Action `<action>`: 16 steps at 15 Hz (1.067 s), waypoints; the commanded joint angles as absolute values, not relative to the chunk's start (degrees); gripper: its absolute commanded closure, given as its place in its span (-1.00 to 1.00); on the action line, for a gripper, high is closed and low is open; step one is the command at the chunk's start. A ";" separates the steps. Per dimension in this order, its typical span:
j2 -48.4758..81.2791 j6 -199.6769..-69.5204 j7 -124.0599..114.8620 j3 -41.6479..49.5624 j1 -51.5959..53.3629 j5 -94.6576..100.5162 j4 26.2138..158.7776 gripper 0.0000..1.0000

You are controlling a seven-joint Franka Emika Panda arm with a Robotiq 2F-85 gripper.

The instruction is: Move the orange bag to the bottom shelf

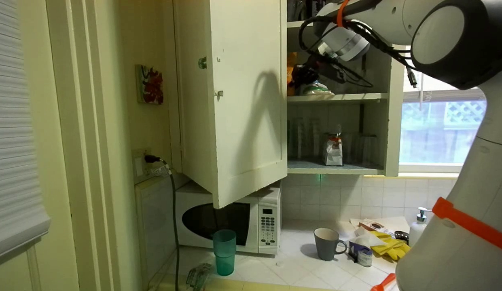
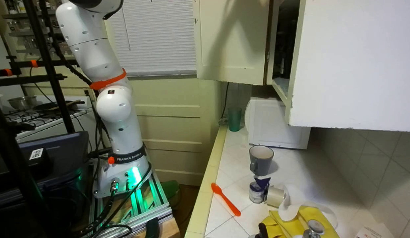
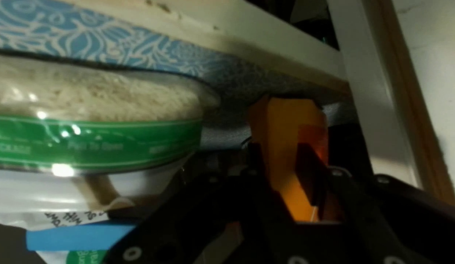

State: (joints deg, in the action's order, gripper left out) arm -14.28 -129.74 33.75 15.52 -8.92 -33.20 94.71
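The pincer (image 3: 279,152) is spread part-way, with the orange bag (image 3: 286,119) seen in its gap, likely so it can be carried down; whether it is pinched cannot be told. Near it, a see-through bag with a green band (image 3: 95,141) should not be bumped. Both bags are found at the middle shelf (image 1: 352,97). Below, on the bottom shelf (image 1: 307,165), room is needed beside a small white packet (image 1: 334,152).

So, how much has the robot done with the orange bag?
Done: the gripper is up at the orange bag, which shows between its jaws. In hand: probably the grab; I can't tell whether it's held. Left: the bag is at the higher shelf, so it must go down to the bottom shelf.
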 commanded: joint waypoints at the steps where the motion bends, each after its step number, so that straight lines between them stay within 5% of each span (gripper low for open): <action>1: -16.11 -132.02 32.64 16.30 -7.31 -32.76 96.69 -0.25; 6: -14.72 -130.06 32.60 17.19 -6.80 -32.68 94.69 -0.97; 16: -10.42 -128.07 34.57 18.75 -5.43 -36.45 90.35 -1.00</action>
State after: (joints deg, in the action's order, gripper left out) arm -12.31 -129.63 33.76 17.66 -6.35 -34.23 92.88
